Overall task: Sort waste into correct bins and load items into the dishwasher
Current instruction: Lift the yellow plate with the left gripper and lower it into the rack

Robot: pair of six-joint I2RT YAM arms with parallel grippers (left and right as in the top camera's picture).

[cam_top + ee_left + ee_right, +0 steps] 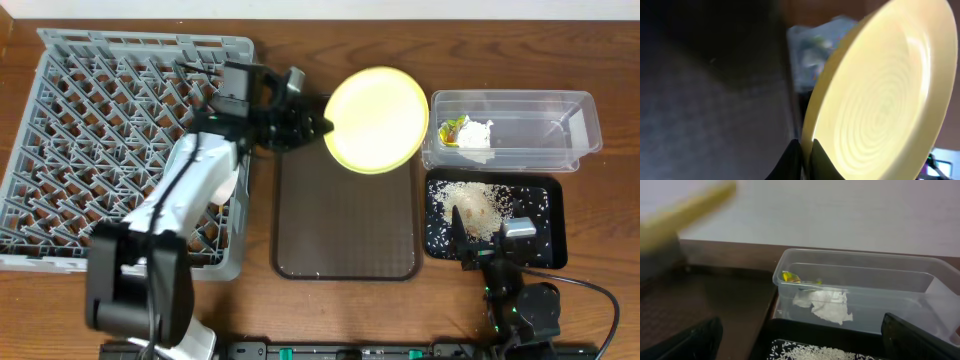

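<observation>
Wooden surface (pixel 610 40): wrapper (pixel 453 128) and tissue (pixel 477 136) binned in the clear tub (pixel 586 118), rice (pixel 470 198) in the black tray (pixel 556 215), left tool (pixel 326 127) gripping the yellow plate (pixel 378 118), not yet in the rack (pixel 90 130), right tool (pixel 488 240) gaping wide.

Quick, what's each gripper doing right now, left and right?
Left gripper: shut on the yellow plate, pinching its rim.
Right gripper: open, holding nothing, over the black tray.

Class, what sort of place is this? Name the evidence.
Likely a robot workbench staged for kitchen clean-up: a grey pegged plastic dish rack, a clear plastic tub holding waste, a round yellow plate.
</observation>
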